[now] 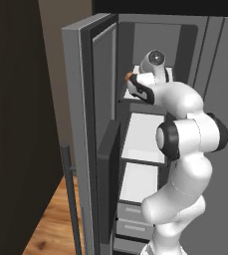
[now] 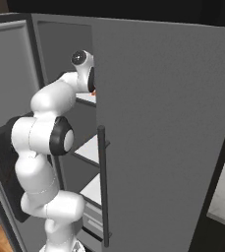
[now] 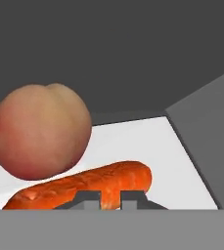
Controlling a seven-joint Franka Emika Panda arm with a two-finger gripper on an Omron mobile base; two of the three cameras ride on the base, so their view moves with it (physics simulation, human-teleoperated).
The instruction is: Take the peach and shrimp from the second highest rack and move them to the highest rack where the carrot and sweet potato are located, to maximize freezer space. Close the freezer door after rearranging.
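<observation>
The gripper [image 3: 104, 199] is seen nearly closed around the shrimp [image 3: 84, 188], which is lying on the white freezer rack [image 3: 152, 141]. The peach [image 3: 39, 131] is set just beside it.

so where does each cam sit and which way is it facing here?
Left base view: behind the arm, left side, facing the open freezer.
Right base view: behind, right side; the door blocks most shelves.
Hand view: on the hand, along the fingers at peach and carrot.
Both base views share arm and freezer.
</observation>
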